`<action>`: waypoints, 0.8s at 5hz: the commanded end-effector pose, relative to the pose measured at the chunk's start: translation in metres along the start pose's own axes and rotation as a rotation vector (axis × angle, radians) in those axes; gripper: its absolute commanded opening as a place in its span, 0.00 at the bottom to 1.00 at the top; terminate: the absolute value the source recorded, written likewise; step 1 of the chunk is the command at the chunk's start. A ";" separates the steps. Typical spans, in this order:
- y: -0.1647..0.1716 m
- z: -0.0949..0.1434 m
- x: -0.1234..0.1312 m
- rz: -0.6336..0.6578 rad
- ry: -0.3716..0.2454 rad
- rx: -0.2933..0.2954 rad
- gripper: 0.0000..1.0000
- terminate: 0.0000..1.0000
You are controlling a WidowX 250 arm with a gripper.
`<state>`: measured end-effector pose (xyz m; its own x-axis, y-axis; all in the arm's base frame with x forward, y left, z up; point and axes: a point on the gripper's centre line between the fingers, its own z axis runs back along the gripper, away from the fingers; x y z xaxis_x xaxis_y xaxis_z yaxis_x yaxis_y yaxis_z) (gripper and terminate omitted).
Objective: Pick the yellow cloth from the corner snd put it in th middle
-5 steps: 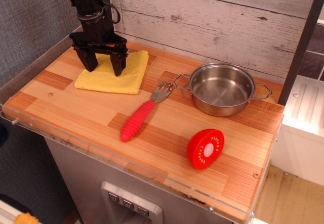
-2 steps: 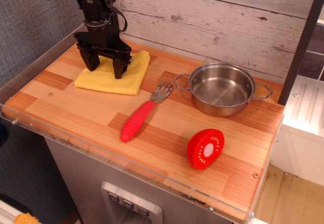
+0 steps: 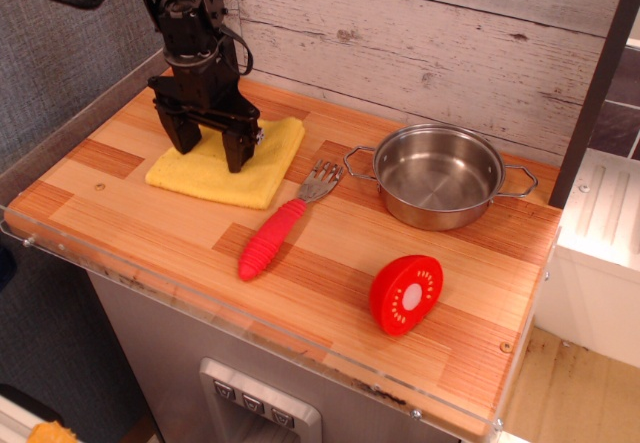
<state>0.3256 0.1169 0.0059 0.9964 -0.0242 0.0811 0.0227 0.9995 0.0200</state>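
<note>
The yellow cloth lies folded on the striped wooden tabletop, near its back left corner. My black gripper stands upright over the cloth. Its two fingers are spread wide, and their tips are down on the fabric on the cloth's left and middle parts. The jaws are open and I see no fabric pinched between them. The arm hides part of the cloth's back edge. The middle of the tabletop lies to the right and front of the cloth.
A red-handled fork lies just right of the cloth's front corner. A steel pot stands at the back right. A red round object stands at the front right. A clear plastic rim lines the front edge, and a plank wall stands behind.
The gripper has come down and moved slightly right and forward. The cloth under it has shifted a little towards the front right and its shape has spread.
</note>
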 end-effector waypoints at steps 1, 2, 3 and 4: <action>0.017 0.003 -0.042 -0.165 0.026 -0.019 1.00 0.00; 0.015 0.000 -0.057 -0.221 0.038 0.014 1.00 0.00; 0.011 -0.003 -0.076 -0.213 0.054 0.036 1.00 0.00; 0.007 0.001 -0.086 -0.178 0.054 0.050 1.00 0.00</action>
<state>0.2510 0.1219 0.0055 0.9782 -0.2017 0.0500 0.1963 0.9759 0.0954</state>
